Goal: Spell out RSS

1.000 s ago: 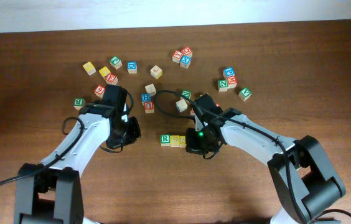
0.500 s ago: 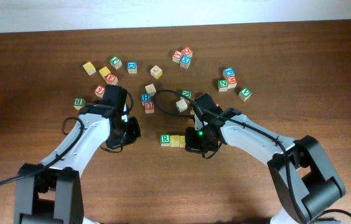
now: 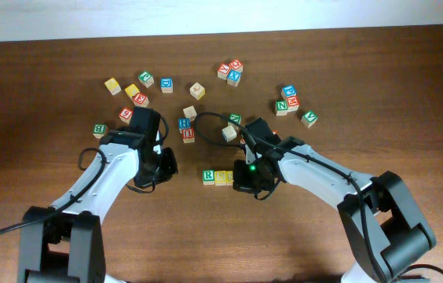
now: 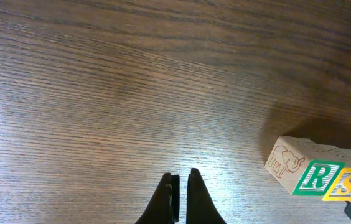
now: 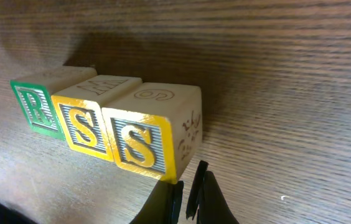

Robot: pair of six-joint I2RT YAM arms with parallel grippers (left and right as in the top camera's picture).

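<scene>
Three cubes stand in a touching row on the table. In the right wrist view they are the green-bordered R cube [image 5: 35, 102], a yellow S cube [image 5: 85, 127] and a second yellow S cube [image 5: 144, 140]. My right gripper [image 5: 188, 193] is shut and empty, just off the second S cube's outer lower corner, with its left finger touching that corner. In the overhead view the R cube [image 3: 208, 177] and first S cube [image 3: 221, 178] show, and my right gripper [image 3: 245, 178] covers part of the second S. My left gripper [image 4: 180, 193] is shut and empty, left of the R cube [image 4: 315, 176].
Other letter cubes are scattered across the back of the table: yellow ones [image 3: 112, 86], a red and blue cluster [image 3: 230, 71], a green N cube [image 3: 282, 105], and a pair [image 3: 186, 128] between the arms. The right arm's cable [image 3: 210, 118] loops near them.
My right gripper has edged slightly left against the end of the row. The left arm has barely moved.
</scene>
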